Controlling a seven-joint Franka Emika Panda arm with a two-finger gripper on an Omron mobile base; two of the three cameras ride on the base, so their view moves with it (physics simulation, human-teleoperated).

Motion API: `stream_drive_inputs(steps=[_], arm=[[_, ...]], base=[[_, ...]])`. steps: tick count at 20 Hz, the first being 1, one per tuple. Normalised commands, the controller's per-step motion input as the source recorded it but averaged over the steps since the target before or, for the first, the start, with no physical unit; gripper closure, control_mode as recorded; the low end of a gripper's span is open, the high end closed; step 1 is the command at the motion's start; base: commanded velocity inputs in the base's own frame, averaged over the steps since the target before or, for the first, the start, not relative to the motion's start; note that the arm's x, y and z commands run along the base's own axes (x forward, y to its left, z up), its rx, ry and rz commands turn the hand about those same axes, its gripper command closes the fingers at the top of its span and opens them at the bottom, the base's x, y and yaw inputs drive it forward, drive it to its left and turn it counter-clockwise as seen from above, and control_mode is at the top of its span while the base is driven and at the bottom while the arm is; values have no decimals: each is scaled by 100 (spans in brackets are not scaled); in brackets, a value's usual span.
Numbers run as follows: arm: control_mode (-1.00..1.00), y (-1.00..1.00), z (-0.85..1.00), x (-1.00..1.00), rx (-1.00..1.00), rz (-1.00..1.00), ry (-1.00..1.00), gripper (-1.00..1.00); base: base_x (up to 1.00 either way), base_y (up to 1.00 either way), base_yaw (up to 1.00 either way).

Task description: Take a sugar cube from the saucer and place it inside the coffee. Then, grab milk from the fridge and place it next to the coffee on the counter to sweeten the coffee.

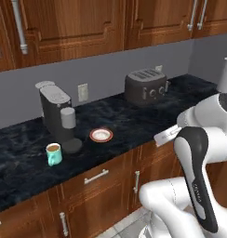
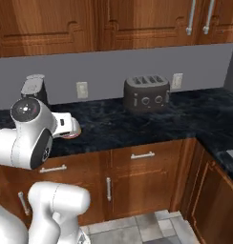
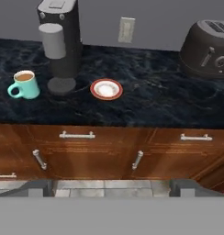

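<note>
Black marbled bench [image 3: 146, 103] carries saucer [image 3: 106, 89] and coffee [image 3: 25, 84]. Hand [image 3: 112, 190] spread, empty, well back; step one pending: reach down to the saucer's cube.

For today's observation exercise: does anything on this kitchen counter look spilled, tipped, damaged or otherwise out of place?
Nothing stands out. The coffee mug stands upright beside the coffee machine, the saucer lies flat on the counter, and the toaster sits square near the wall. No spill shows. The sugar cube is too small to make out.
</note>
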Motion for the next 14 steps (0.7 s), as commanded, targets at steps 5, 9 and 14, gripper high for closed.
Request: stream_drive_inputs(steps=[5,9,14], arm=[[100,0,0,0,0,0,0,-100],[100,0,0,0,0,0,0,-100],[100,0,0,0,0,0,0,-100]], base=[[0,-42,-65],[0,-39,-67],[0,-34,-74]])
